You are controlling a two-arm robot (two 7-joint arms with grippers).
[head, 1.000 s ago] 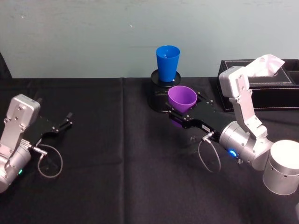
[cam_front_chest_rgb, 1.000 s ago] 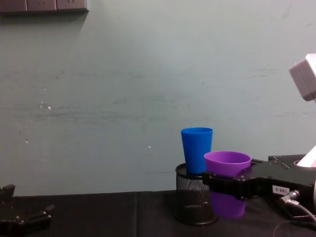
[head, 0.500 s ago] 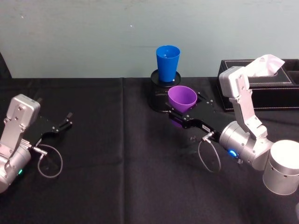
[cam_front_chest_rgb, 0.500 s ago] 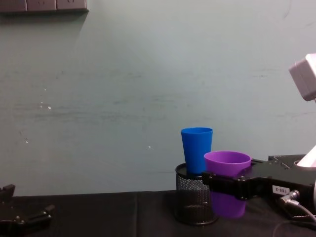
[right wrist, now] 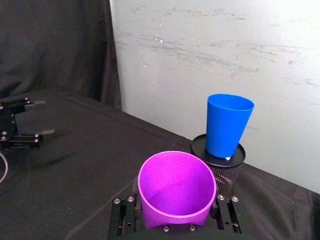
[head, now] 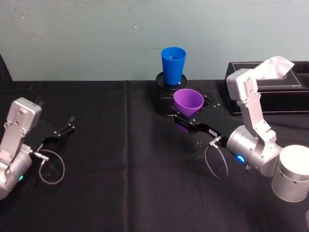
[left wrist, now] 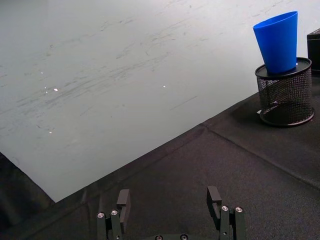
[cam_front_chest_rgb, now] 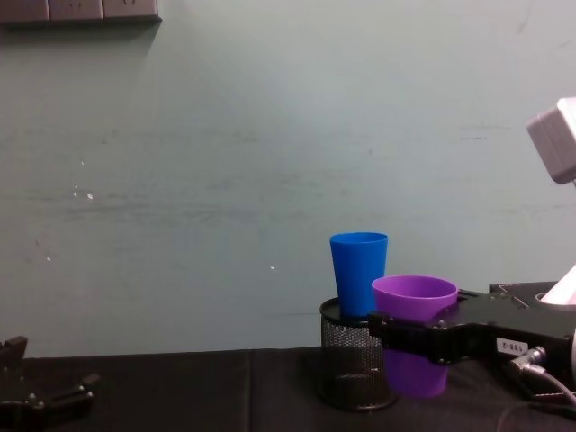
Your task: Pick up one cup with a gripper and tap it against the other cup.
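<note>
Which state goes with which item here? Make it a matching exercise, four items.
1 purple cup
2 blue cup
3 left gripper
4 tissue box

A on top of the mesh pot
B open, empty, at the left of the table
C clamped in the right gripper
D at the table's right rear

Pairs: 1-C, 2-A, 3-B, 4-D

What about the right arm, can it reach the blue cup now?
Probably yes. The right gripper, shut on the purple cup, is just in front of the blue cup on the mesh pot, nothing between them.
</note>
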